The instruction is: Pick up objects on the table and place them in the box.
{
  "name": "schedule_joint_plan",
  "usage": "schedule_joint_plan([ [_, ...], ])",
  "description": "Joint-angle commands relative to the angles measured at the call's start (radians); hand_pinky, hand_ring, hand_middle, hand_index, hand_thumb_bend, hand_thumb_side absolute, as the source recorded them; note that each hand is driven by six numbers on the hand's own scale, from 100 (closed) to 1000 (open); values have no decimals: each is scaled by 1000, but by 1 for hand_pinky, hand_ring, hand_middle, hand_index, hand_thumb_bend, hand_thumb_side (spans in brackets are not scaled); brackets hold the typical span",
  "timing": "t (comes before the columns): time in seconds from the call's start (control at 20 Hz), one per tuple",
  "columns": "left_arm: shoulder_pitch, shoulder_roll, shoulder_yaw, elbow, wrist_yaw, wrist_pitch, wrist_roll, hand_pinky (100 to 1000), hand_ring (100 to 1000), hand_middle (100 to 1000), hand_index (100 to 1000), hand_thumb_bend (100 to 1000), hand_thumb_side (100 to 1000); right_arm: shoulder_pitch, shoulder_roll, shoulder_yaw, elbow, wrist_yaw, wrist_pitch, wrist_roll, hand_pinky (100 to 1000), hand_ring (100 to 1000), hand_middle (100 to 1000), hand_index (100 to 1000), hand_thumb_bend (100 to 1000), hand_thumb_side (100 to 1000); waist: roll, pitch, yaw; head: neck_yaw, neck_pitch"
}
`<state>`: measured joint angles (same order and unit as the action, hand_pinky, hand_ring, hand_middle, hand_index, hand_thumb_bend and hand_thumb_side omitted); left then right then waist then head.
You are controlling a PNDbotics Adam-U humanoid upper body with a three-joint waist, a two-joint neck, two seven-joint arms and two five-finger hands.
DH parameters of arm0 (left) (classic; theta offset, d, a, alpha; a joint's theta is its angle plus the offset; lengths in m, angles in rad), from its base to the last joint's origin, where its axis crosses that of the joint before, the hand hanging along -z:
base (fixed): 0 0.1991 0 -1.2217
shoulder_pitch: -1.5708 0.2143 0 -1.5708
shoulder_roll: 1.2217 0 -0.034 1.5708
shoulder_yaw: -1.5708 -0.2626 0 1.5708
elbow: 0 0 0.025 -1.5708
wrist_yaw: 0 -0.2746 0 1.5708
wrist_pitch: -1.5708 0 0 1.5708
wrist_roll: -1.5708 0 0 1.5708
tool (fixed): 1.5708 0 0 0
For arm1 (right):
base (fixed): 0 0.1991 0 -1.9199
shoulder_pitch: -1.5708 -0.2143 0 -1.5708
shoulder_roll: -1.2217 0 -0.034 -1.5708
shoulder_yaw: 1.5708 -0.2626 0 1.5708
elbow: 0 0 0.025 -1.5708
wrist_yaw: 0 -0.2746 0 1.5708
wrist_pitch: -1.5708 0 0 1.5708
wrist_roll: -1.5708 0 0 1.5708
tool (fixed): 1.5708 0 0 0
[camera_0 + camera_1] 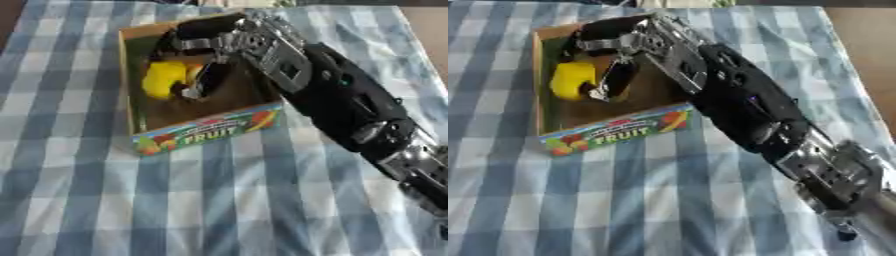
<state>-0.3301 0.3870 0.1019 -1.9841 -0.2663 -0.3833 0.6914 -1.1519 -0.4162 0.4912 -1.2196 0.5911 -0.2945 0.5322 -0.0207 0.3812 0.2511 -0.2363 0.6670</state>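
At the far left you have only bare blue-and-white checked tablecloth (70, 190); no other loose object shows on it, and your left hand is out of sight in both views. Moving right, the cardboard box (197, 131), with the word FRUIT on its near wall, sits toward the far side of the table, and the yellow object (164, 78) is already inside it, against the left wall. Your right hand (214, 47) is down in the box just right of that object, fingers curled toward it with one tip at its far side and another at its right side, but you cannot tell from here whether they have hold of it or have let go. Further right, your forearm crosses over the box's right wall and near corner. The risk is in the withdrawal, I judge: if a finger is hooked on the yellow piece it may be dragged back out, and if the forearm lifts at an angle it may catch the wall and tip or slide the box, which looks light.
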Motion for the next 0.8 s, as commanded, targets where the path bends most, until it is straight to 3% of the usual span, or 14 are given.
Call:
schedule_joint_plan([
  [0.05,-10,21,1,-16,5,-3,-4,793,817,789,924,300,385,-17,-27,-35,-60,25,2,-43,877,1000,814,908,220,439,6,-26,-3,7,1],
  [0.3,-7,24,3,-16,5,-2,-5,793,817,789,924,303,383,4,-92,-98,-188,-40,50,-98,852,994,787,886,177,312,7,-33,-12,20,6],
  [0.5,-1,29,3,-16,4,-1,-5,793,817,789,924,303,382,61,-206,-203,-368,-174,141,-188,838,980,771,862,117,198,8,-44,-28,53,10],
  [0.6,1,31,2,-16,4,0,-6,793,817,789,924,304,381,111,-271,-254,-462,-246,185,-252,836,975,766,851,100,203,9,-49,-37,72,11],
  [0.8,6,36,1,-16,1,3,-8,794,818,789,923,303,380,252,-392,-357,-641,-399,225,-398,836,971,770,833,100,313,15,-53,-53,98,13],
])
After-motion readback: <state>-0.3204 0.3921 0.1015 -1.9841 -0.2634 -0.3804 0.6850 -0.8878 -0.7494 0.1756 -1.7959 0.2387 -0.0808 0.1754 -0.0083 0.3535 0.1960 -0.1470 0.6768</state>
